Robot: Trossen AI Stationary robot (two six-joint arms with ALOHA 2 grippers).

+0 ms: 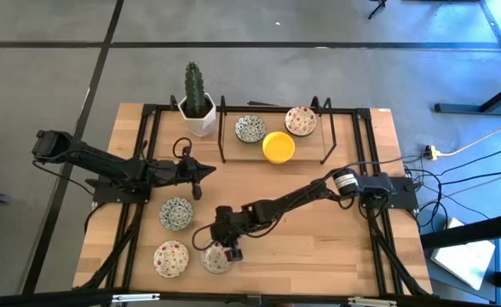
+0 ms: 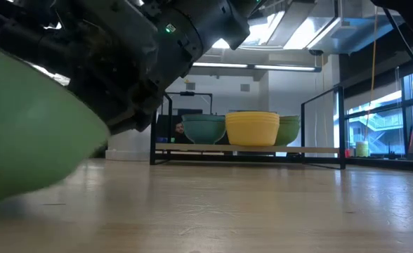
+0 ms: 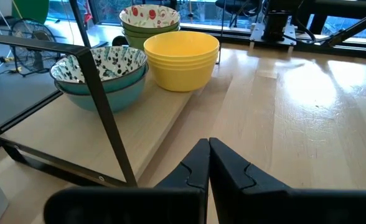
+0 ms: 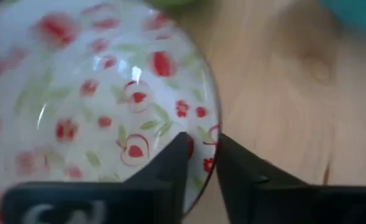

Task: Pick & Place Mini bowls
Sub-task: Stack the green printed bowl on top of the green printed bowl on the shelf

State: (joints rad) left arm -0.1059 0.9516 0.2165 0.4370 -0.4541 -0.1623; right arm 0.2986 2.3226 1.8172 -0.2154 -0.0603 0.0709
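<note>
My right gripper (image 1: 230, 252) (image 4: 200, 163) is at the table's near edge, shut on a white mini bowl with red speckles (image 1: 215, 261) (image 4: 102, 93). In the low view that bowl's green outside (image 2: 24, 126) fills the left. Beside it on the table sit another red-speckled bowl (image 1: 171, 258) and a blue-green patterned one (image 1: 175, 213). A low rack (image 1: 233, 158) holds stacks of blue-green (image 3: 99, 71), yellow (image 3: 182, 56) and red-speckled (image 3: 149, 18) bowls. My left gripper (image 1: 211, 169) (image 3: 208, 155) is shut, left of centre, pointing toward the rack and touching nothing. My right gripper pinches the red-speckled bowl's rim (image 4: 213, 127), one finger (image 4: 170, 165) inside the bowl and the other (image 4: 239, 171) outside it. The fingers come from above at a slant, about halfway between straight down and level. In the low view the bowl looks tilted, its held side raised.
A cactus in a white pot (image 1: 196, 107) stands at the far left corner of the table, next to the rack. The rack's thin black frame posts (image 3: 105, 106) rise at its corners. Bare wood (image 1: 319, 230) spreads across the table's right half. Cables lie off the table's right edge.
</note>
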